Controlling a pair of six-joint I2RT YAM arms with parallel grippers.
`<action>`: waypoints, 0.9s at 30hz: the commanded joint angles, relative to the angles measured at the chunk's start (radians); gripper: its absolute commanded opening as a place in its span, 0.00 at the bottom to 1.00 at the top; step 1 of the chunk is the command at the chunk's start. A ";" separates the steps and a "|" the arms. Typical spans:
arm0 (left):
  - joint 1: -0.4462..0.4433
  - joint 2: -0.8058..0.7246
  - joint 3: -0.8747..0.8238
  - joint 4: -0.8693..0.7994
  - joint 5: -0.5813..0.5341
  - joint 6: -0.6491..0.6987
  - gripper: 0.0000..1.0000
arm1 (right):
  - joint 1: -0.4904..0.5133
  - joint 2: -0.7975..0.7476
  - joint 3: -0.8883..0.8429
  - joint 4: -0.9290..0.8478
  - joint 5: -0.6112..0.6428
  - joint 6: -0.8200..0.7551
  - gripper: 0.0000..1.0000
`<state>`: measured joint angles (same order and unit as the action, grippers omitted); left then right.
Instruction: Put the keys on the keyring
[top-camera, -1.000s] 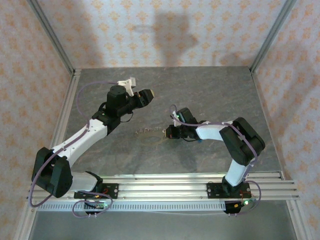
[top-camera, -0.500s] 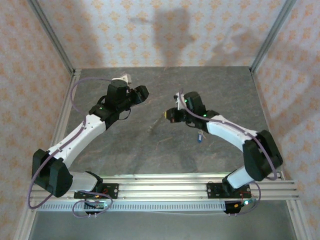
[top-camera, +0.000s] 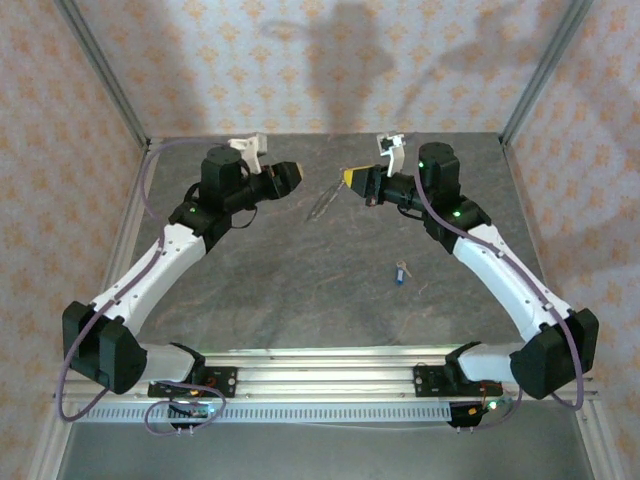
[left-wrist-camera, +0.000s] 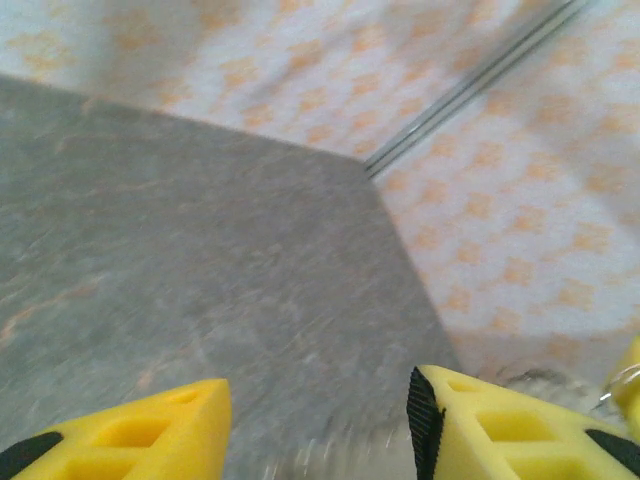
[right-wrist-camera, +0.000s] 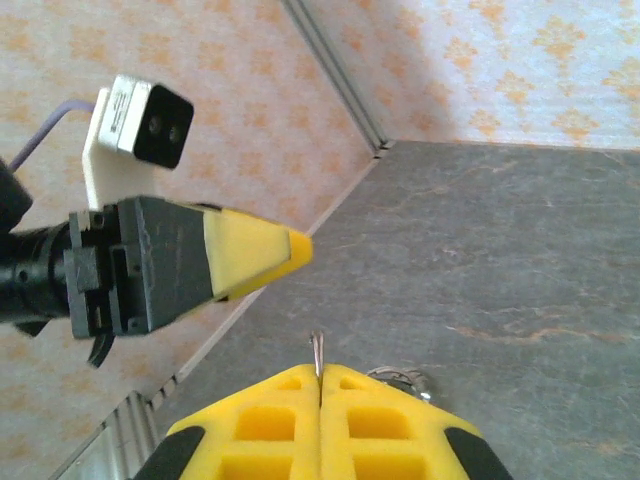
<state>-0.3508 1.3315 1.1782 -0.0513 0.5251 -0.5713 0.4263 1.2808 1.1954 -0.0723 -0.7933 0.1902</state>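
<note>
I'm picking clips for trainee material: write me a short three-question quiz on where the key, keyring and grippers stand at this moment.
1. True or false: the blue-headed key is threaded on the keyring.
2. Which gripper pinches the keyring? A) left gripper B) right gripper C) neither
3. Fill in: the left gripper's jaws stand ____.

Key:
1. False. The key lies by itself on the table, apart from the keyring.
2. B. The keyring dangles from the right gripper's shut fingers.
3. Open.
</note>
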 joint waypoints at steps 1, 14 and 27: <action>0.008 -0.003 0.062 0.128 0.159 0.022 0.48 | -0.002 -0.026 0.027 0.035 -0.077 0.040 0.00; -0.003 -0.002 0.024 0.399 0.340 -0.165 0.38 | -0.001 -0.032 -0.038 0.258 -0.153 0.229 0.00; -0.105 0.026 0.036 0.334 0.336 -0.085 0.35 | -0.001 -0.043 -0.053 0.311 -0.162 0.269 0.00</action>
<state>-0.4519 1.3529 1.2148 0.2554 0.8536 -0.6724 0.4263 1.2758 1.1477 0.1631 -0.9329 0.4454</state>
